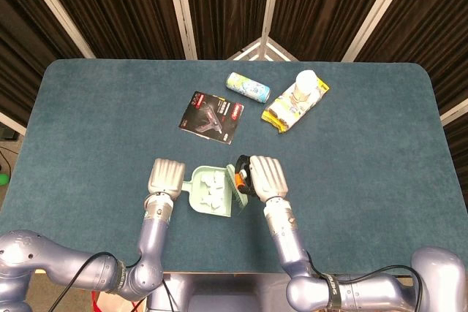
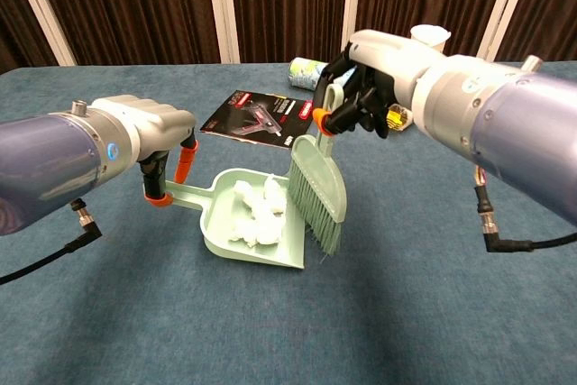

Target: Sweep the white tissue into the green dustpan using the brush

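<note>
Tissue gathered in the dustpan; sweep judged essentially complete.

From left: the left robot hand, a smooth pale-grey shell with orange fingertips, has its fingers curled around the flat handle of the green dustpan, a shallow moulded-plastic scoop resting on the teal, felt-like surface. The white tissue, soft and crumpled into loose lumps, lies wholly inside the pan, none visible on the cloth. Just right of the pan's mouth, the brush, matching green plastic with a dense fan of fine bristles, hangs upright, its handle clasped in the closed fingers of the right robot hand. What remains, by judgement, is only setting the tools down.
</note>
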`<action>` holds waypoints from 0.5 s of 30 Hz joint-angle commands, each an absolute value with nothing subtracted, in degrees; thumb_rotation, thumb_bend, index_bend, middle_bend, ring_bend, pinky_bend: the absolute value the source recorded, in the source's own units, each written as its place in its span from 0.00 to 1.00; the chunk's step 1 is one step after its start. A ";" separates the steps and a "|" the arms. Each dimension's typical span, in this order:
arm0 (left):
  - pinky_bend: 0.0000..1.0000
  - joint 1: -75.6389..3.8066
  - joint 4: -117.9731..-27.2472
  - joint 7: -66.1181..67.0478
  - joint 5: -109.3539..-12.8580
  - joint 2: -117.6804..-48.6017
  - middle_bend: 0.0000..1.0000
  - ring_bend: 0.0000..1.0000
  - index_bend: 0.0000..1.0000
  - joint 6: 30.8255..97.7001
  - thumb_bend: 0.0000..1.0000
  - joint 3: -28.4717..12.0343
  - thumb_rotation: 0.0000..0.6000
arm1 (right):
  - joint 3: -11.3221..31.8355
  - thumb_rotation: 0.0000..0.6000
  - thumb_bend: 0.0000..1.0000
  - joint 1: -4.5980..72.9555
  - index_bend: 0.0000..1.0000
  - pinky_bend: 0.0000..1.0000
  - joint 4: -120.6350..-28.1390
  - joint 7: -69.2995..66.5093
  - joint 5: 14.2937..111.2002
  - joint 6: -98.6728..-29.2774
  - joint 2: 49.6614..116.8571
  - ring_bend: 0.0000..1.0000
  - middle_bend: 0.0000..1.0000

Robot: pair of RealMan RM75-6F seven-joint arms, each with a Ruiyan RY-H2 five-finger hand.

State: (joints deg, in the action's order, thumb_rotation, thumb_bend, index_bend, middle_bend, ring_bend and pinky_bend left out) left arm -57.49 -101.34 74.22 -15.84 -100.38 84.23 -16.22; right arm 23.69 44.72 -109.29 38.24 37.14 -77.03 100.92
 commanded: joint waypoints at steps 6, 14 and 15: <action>1.00 -57.65 -101.42 73.81 -15.90 -100.31 1.00 0.98 0.60 84.26 0.52 -15.95 1.00 | 23.17 1.00 1.00 45.06 0.75 0.95 -109.94 36.70 37.08 -74.91 99.39 0.72 0.75; 1.00 -57.76 -101.52 73.32 -15.68 -100.07 1.00 0.98 0.60 84.21 0.52 -15.97 1.00 | 22.66 1.00 1.00 46.02 0.76 0.97 -110.35 37.68 37.69 -75.82 98.68 0.72 0.75; 1.00 -57.79 -101.57 73.32 -15.68 -99.99 1.00 0.98 0.60 84.25 0.52 -15.95 1.00 | 22.45 1.00 1.00 45.98 0.76 0.97 -110.32 37.72 37.42 -76.02 98.70 0.72 0.75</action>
